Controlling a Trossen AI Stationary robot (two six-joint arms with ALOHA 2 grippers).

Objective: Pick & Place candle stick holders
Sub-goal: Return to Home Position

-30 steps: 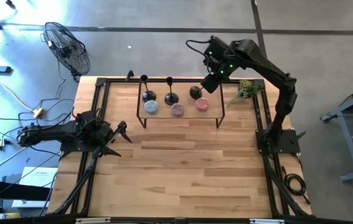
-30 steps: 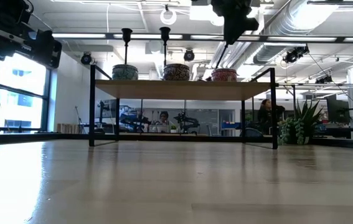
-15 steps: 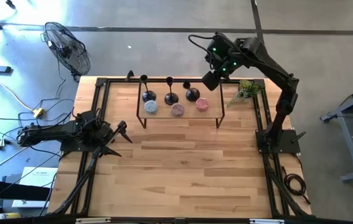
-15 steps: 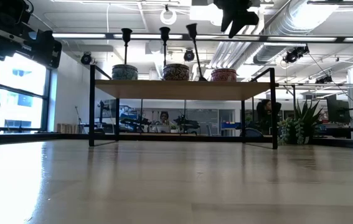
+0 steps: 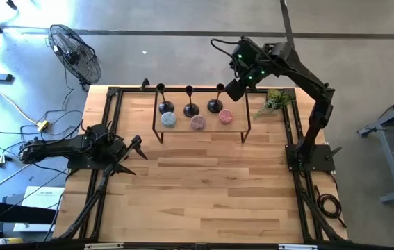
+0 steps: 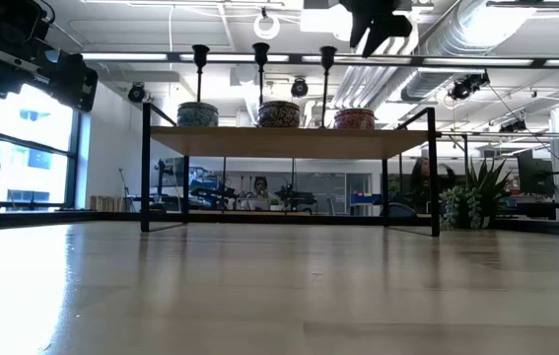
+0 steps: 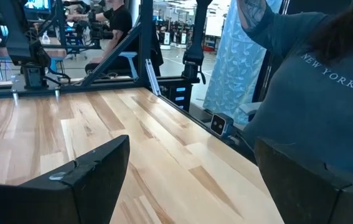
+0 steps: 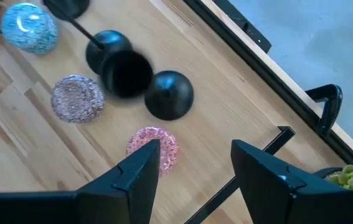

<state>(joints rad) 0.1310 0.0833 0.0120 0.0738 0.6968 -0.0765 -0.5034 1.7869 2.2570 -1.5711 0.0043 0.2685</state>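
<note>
High view: right jaws apart above shelf [image 5: 203,130]

The high camera hung far above and looked straight down on the whole table [image 5: 203,194], both arms and some floor around it. The low camera sat at table-top height and faced level across the wood toward the shelf [image 6: 289,141] and the room behind. The left wrist camera looked past the left gripper [image 7: 192,143], low along the table, into the room. The right wrist camera looked past the right gripper [image 8: 196,144] down on the shelf from near. The high, low and right wrist views shared the shelf with its candle stick holders [image 5: 190,109].
</note>
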